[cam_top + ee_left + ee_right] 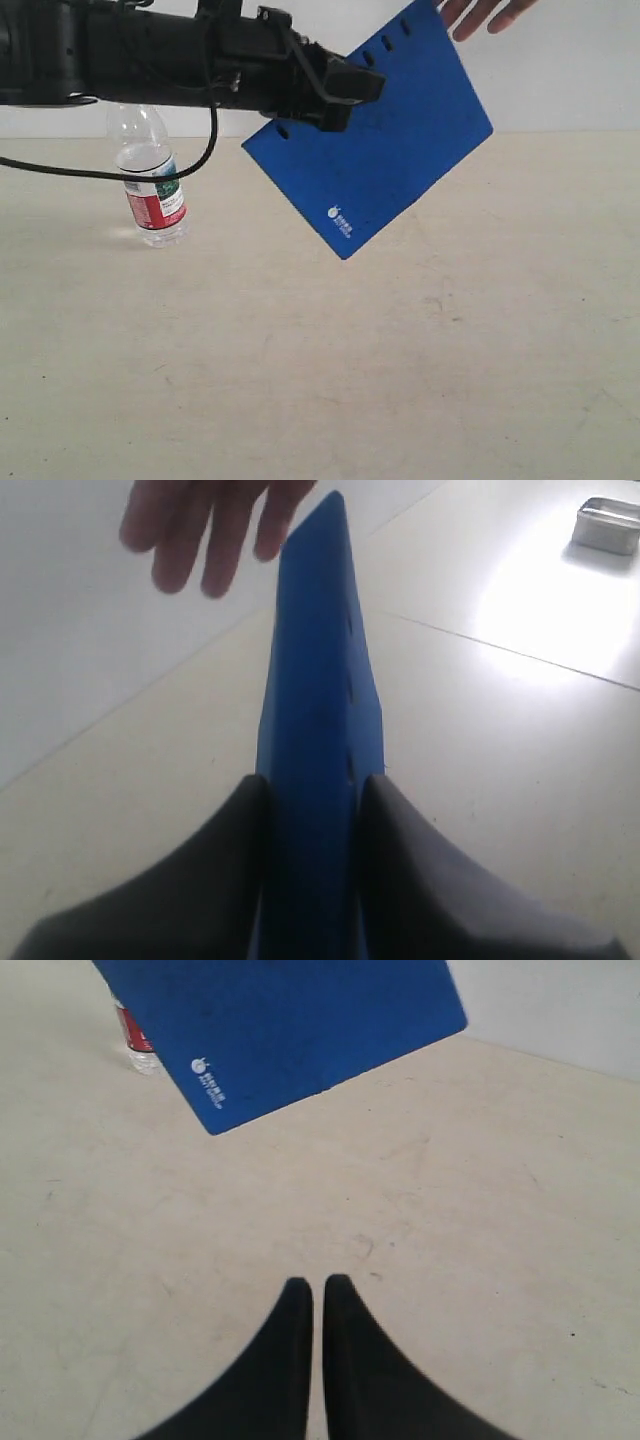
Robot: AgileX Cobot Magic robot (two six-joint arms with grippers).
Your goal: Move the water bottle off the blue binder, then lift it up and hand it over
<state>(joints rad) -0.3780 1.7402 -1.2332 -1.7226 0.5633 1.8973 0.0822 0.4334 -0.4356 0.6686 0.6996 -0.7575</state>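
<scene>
Currently the left gripper (pixel 345 88) is clamped on the blue binder (pixel 390 150), with one finger on each cover face near the slotted spine edge. It holds the binder clear of the table (pixel 400 380), tilted so that one corner points down. In the left wrist view the binder's edge runs straight out from the jaws, and a person's hand (pixel 200 525) is open at its far corner. The receiving hand therefore lies beside the binder's far tip, on the side away from the gripper. Whether the person's fingers touch that corner cannot be determined. The water bottle (pixel 150 185) stands upright on the table beneath the left arm, off the binder and well apart from it. Its top is hidden by the arm. The right gripper (pixel 317 1285) has its fingers together, holds nothing and hangs over bare table, with the binder ahead of it. Judged from this layout, the handover falls to the left arm, and the grip should be released only once the hand has secured the far corner.
</scene>
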